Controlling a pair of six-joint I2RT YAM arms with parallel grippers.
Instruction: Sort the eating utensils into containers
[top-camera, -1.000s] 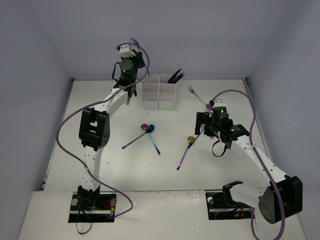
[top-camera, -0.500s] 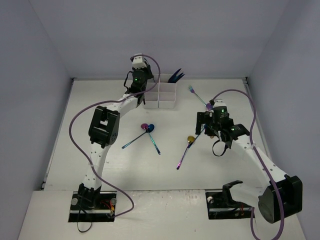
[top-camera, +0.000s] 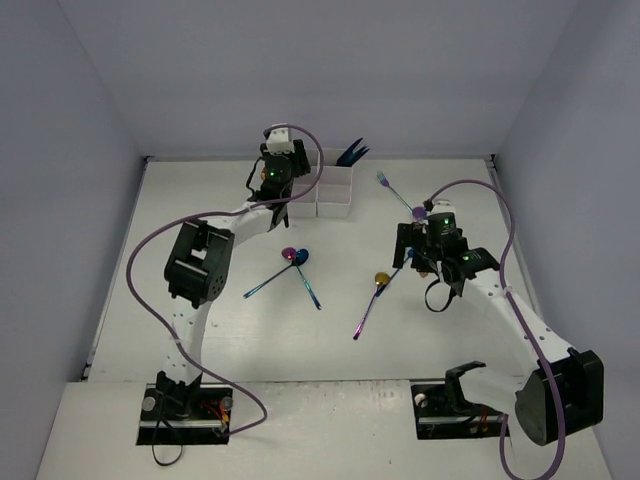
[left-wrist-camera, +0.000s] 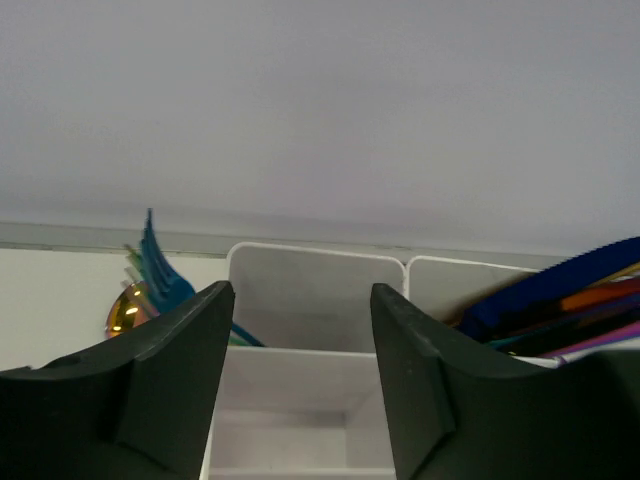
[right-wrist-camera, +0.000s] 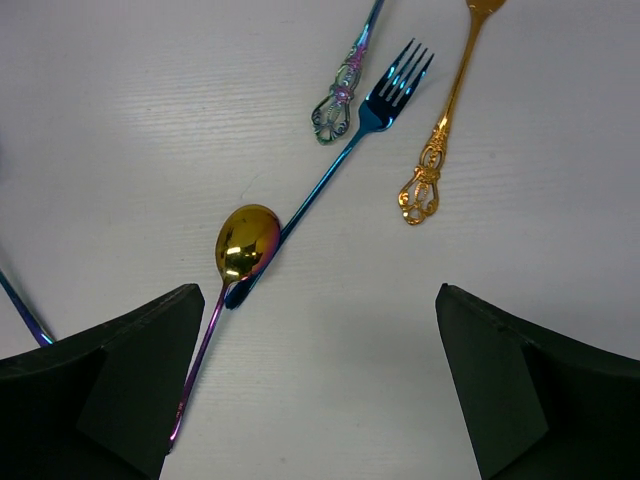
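Closest to me, the right arm reaches in over the white counter. Its jaws are spread wide with nothing between them. Right under them lies a spoon with a gold bowl and purple stem. A blue fork lies slantwise with its stem end just beside that bowl. A little past the fork's tines sits a gold utensil with an ornate handle, apart from the fork and with its head out of view.

Off to the left, in the middle of the counter, two iridescent spoons lie with their bowls almost together and their stems splayed toward me. One points left and the other right.

Farther back on the right, a slim iridescent utensil lies at a slant. Its head is too small to make out.

At the far edge stands the white block of containers, with a bunch of blue utensils sticking up from its far right corner. The left arm stretches to the block's left end. Its jaws are parted and empty, hanging over an open compartment. From the wrist camera, teal tines and a gold bowl show at the left, and blue, orange and purple handles lean in at the right. I can't tell which compartments hold them.
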